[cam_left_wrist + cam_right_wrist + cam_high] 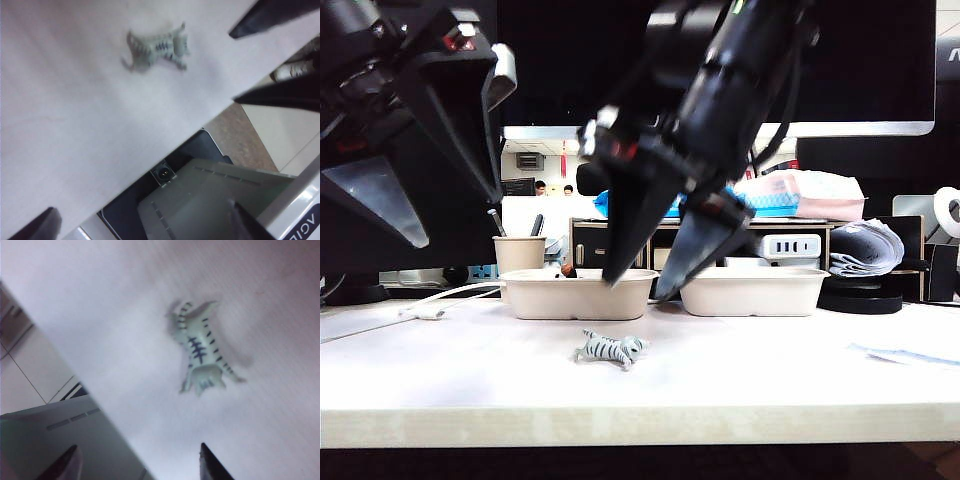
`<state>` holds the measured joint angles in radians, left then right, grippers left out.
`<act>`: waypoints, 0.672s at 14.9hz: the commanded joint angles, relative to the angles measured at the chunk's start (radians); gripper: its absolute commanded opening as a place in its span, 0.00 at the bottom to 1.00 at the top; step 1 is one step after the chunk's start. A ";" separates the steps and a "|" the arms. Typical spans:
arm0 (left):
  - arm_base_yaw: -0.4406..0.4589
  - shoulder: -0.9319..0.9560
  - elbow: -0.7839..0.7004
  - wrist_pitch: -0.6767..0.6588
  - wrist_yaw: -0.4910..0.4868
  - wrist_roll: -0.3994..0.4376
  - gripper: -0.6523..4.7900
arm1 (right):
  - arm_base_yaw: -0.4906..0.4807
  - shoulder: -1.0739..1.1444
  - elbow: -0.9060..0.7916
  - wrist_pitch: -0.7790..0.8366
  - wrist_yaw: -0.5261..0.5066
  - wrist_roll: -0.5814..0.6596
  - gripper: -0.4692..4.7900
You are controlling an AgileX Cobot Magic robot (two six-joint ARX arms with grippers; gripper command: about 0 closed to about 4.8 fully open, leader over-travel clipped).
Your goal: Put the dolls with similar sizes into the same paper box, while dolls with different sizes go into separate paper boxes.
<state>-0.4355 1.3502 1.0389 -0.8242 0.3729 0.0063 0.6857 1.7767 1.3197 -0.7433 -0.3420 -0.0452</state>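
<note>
A small white striped doll (610, 350) stands on the white table, near the front edge. It also shows in the left wrist view as the striped doll (157, 47) and in the right wrist view as the striped doll (200, 350). Two beige paper boxes, the left box (545, 300) and the right box (765, 295), stand side by side behind it. A small brown-orange piece of a doll (567, 270) peeks over the left box's rim. My right gripper (635, 290) (137, 460) hangs open and empty above the striped doll, in front of the boxes. Raised high at the left, my left gripper (460, 220) (142, 230) is open and empty.
A beige pen cup (519, 253) stands behind the left box, with a white cable (440, 298) beside it. A roll of papers (865, 248) and a tissue pack (810, 195) sit at the back right. A paper sheet (905, 352) lies at the right.
</note>
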 commanded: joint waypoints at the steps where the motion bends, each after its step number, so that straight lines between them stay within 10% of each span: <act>1: -0.001 -0.004 0.006 0.047 0.017 -0.021 1.00 | 0.025 0.035 0.005 0.109 -0.013 -0.013 0.67; 10: -0.001 -0.047 0.008 0.056 0.021 -0.022 1.00 | 0.010 0.130 0.008 0.159 0.108 -0.224 0.67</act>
<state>-0.4355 1.3098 1.0431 -0.7780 0.3862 -0.0162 0.6907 1.9026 1.3235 -0.5957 -0.2310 -0.2440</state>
